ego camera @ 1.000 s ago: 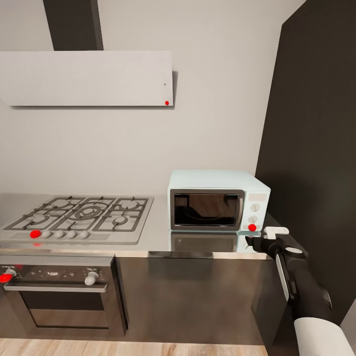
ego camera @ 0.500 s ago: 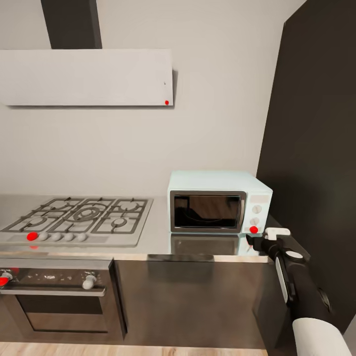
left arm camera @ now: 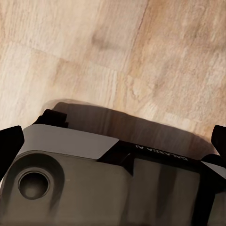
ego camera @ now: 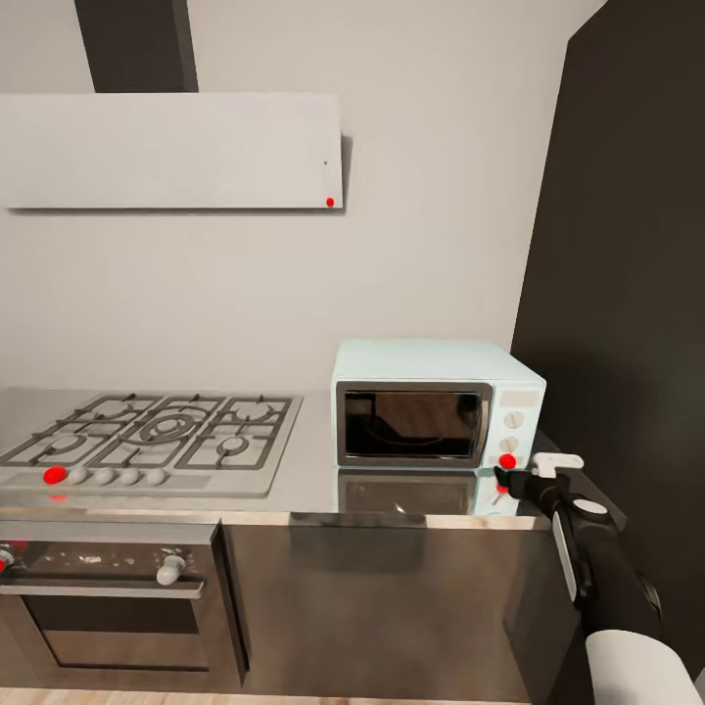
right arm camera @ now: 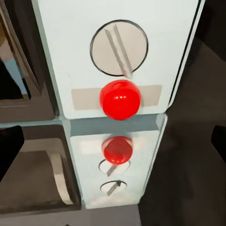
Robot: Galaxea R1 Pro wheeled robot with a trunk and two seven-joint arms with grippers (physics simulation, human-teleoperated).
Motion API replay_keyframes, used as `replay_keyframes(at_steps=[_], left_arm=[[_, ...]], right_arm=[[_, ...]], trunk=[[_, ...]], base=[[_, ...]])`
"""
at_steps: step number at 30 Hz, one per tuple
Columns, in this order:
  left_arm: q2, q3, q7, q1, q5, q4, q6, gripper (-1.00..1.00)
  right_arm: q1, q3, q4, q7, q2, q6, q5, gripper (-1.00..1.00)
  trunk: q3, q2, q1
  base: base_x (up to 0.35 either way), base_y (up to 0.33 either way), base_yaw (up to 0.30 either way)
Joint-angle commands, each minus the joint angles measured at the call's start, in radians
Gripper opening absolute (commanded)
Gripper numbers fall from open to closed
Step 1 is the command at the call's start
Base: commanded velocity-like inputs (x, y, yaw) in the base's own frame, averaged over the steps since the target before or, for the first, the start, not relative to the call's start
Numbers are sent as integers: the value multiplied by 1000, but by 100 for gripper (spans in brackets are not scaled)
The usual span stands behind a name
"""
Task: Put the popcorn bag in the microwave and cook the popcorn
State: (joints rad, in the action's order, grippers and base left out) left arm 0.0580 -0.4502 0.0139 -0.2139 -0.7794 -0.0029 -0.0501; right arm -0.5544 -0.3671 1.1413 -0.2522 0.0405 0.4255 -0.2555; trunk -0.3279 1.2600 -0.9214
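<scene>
The mint-blue microwave (ego camera: 436, 411) stands on the grey countertop (ego camera: 313, 470) with its door closed. Behind the dark glass I see a dim brownish shape (ego camera: 423, 416); whether it is the popcorn bag I cannot tell. My right gripper (ego camera: 530, 471) hovers open just in front of the microwave's lower right corner. In the right wrist view the right gripper (right arm camera: 113, 146) faces the white panel, its knob (right arm camera: 118, 48) and the lit red light (right arm camera: 120, 99), both mirrored in the shiny worktop. My left gripper (left arm camera: 113, 141) hangs open over the wooden floor (left arm camera: 117, 56).
A gas hob (ego camera: 157, 436) lies left of the microwave, over a built-in oven (ego camera: 108, 607). A grey hood (ego camera: 171, 152) hangs on the wall above. A tall dark cabinet (ego camera: 627, 294) stands close on the right, beside my right arm.
The whole picture has shifted a little, so the camera moved. My right gripper stays by the microwave's red light, slightly nearer to it.
</scene>
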Motion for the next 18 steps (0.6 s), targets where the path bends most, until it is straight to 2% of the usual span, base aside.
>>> replay_keyframes(at_steps=[1,2,3,13,18], left_arm=[[0,-8,1,-1,-9,1,-4,100],[0,-8,1,-1,-9,1,-4,100],[0,-8,1,-1,-9,1,-4,100],[0,-8,1,-1,-9,1,-4,100],[0,-8,-2,-1,-11,1,-4,100]], right_arm=[[-1,-2,1,-9,0,4,-11,100],[-1,-2,2,-9,0,4,-11,100],[-1,-3,2,-10,1,4,-11,-100],[-1,-2,2,-16,0,6,-10,-100],[0,-1,-27,-14,-11,11,-14,-100]], trunk=[[-1,1,0],[-1,1,0],[-1,1,0],[-1,1,0],[-1,1,0]], base=[[0,0,0],[0,0,0],[0,0,0],[0,0,0],[0,0,0]])
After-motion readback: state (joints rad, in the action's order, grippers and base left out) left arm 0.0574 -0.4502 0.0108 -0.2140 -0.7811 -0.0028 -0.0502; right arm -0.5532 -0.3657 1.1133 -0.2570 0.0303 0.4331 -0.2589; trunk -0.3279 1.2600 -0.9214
